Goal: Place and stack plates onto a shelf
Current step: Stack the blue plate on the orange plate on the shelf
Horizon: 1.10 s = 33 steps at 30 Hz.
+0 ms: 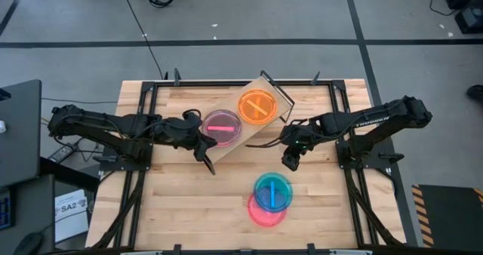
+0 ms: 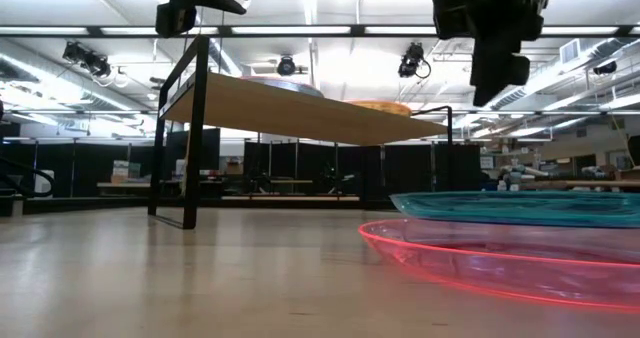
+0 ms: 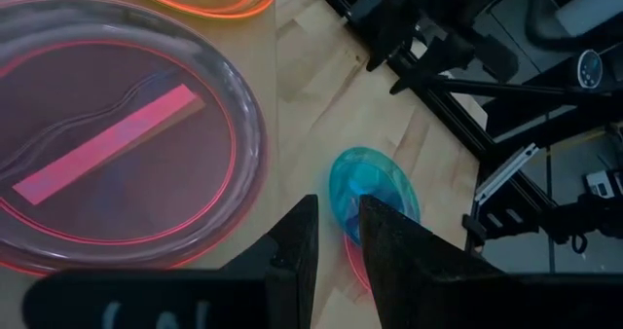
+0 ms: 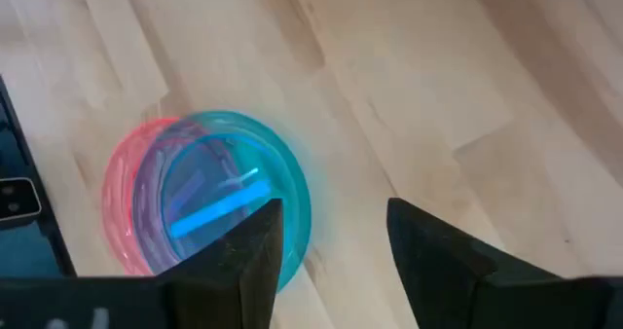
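High view: right gripper hangs spread and empty off the shelf corner; left gripper narrowly parted, empty, tips hard to make out.

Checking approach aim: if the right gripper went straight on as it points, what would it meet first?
Probably the blue plate on the pink plate, near its edge; the right gripper is open above them. Depth is unclear.

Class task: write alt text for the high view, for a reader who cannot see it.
From above: a tilted wooden shelf on a slatted table holds a pink plate and an orange plate. A blue plate overlaps a pink plate nearer the front. The left gripper and right gripper flank the shelf.
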### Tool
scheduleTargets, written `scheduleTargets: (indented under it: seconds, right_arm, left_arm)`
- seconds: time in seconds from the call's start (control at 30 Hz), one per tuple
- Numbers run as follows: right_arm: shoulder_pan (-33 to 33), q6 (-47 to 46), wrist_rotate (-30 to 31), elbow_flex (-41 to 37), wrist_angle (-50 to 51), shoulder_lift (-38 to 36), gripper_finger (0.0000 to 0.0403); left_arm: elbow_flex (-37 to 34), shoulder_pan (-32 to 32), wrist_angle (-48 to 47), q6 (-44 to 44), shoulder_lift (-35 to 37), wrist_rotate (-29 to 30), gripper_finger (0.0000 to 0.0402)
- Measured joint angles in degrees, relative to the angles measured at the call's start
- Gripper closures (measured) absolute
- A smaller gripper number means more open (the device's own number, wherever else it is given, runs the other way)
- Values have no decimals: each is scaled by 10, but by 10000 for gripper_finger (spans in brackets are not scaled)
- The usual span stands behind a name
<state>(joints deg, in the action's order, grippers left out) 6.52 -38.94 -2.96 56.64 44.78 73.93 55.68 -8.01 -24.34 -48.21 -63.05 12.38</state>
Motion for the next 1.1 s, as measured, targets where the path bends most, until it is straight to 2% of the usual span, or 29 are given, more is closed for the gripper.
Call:
scheduleTargets:
  seconds: [0.27, 0.4, 0.63, 0.9, 1.1]
  right_arm:
    - [0, -1, -54, -76, -59, 0, 213]
    - [0, -2, -61, -118, -108, 0, 213]
    - [1, -24, -87, -188, -239, 0, 213]
    - [15, -51, -88, -275, -376, 0, 215]
    - [35, -50, -78, -302, -437, 0, 216]
  left_arm:
    - [0, 0, 0, 0, 0, 0, 319]
    - [0, 0, 0, 0, 0, 0, 319]
    - [0, 0, 0, 0, 0, 0, 319]
    - [0, 0, 0, 0, 0, 0, 319]
    - [0, 0, 0, 0, 0, 0, 319]
